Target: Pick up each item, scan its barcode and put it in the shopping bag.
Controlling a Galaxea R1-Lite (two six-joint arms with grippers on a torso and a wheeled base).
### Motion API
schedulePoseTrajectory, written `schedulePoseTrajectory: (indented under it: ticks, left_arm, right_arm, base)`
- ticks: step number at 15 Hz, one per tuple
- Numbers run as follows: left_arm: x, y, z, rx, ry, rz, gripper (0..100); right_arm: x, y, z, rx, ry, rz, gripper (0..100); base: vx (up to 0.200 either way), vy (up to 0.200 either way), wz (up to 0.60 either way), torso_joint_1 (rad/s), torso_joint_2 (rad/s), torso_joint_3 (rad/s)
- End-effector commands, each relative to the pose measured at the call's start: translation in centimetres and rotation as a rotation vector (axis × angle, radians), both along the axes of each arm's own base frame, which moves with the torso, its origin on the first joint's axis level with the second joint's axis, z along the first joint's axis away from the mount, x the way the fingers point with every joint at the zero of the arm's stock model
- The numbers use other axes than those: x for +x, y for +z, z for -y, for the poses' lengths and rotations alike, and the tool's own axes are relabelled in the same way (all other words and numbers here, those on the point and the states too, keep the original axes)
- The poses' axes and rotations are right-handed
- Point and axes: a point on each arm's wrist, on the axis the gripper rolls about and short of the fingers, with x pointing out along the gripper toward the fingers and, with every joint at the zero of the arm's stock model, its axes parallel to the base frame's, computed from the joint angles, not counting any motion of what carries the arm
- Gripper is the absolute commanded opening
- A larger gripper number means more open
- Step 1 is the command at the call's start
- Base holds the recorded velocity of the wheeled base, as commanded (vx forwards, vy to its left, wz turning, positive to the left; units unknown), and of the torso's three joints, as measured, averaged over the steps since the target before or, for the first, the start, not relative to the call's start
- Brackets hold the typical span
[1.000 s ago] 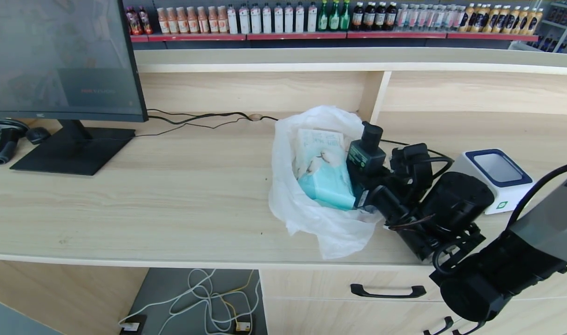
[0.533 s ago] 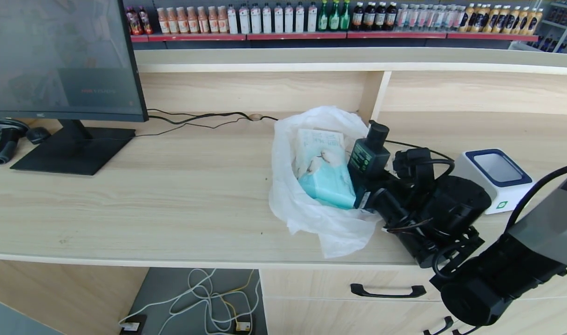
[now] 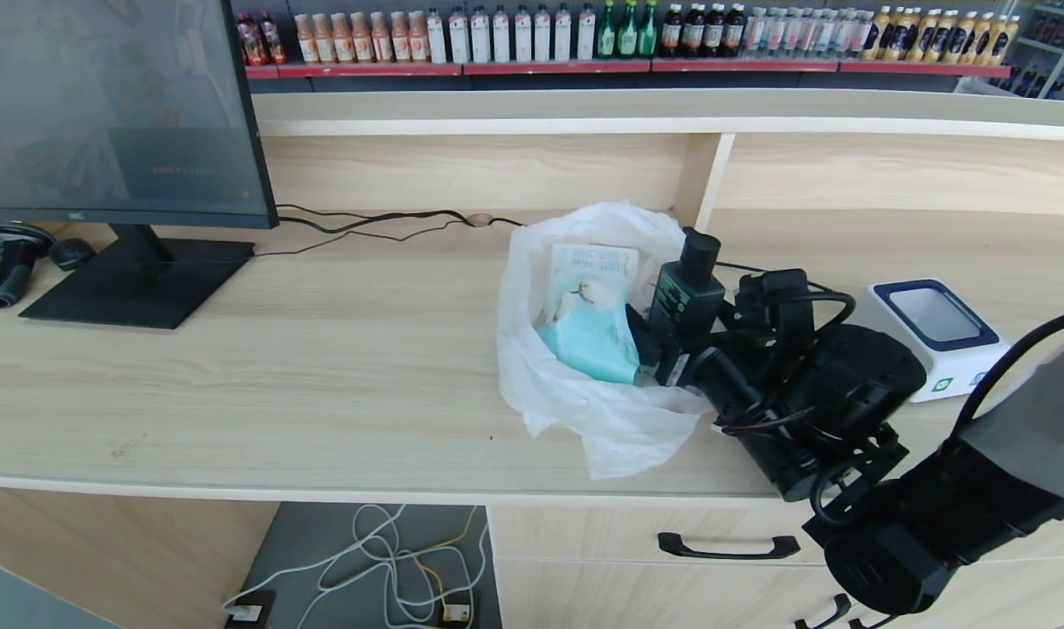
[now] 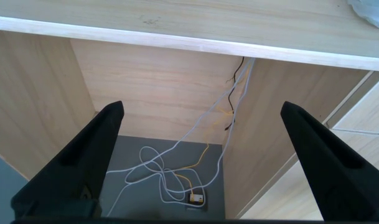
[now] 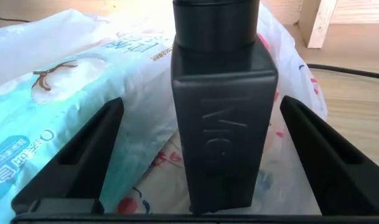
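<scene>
A thin, crinkly white plastic shopping bag slumps open mid-counter on pale wood-grain laminate. Inside lies a soft, pillowy teal-and-white pack in glossy film. Just beside it, in the bag's mouth at three o'clock, a dark square-shouldered bottle with a round cap stands nearly upright. The right gripper has its black wedge fingers spread wide either side of the bottle, not clamped. Further toward three o'clock sits a boxy white scanner with a blue-rimmed window. The left gripper hangs just past the counter edge, equally wide and holding nothing, above loose cables.
</scene>
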Motion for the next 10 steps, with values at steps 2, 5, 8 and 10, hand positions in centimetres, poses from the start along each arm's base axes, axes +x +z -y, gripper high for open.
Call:
schedulePoseTrajectory:
  ticks: [2,5,8,10]
  left_arm:
    - [0.0,0.0,0.0,0.0,0.0,0.001,100]
    - [0.0,0.0,0.0,0.0,0.0,0.001,100]
    - [0.0,0.0,0.0,0.0,0.0,0.001,100]
    - [0.0,0.0,0.0,0.0,0.0,-0.001,100]
  right_arm:
    - [-0.6,1.1,0.4,0.016,0.0,0.027,100]
    - [-1.5,1.5,1.0,0.023,0.001,0.022,100]
    - [-2.3,2.9,1.4,0.048,0.004,0.055,100]
    - [-2.7,3.7,1.6,0.061,0.005,0.078,100]
  base:
    - [0.0,0.0,0.0,0.0,0.0,0.0]
    - [0.0,0.0,0.0,0.0,0.0,0.0]
    - [0.0,0.0,0.0,0.0,0.0,0.0]
    - [0.0,0.0,0.0,0.0,0.0,0.0]
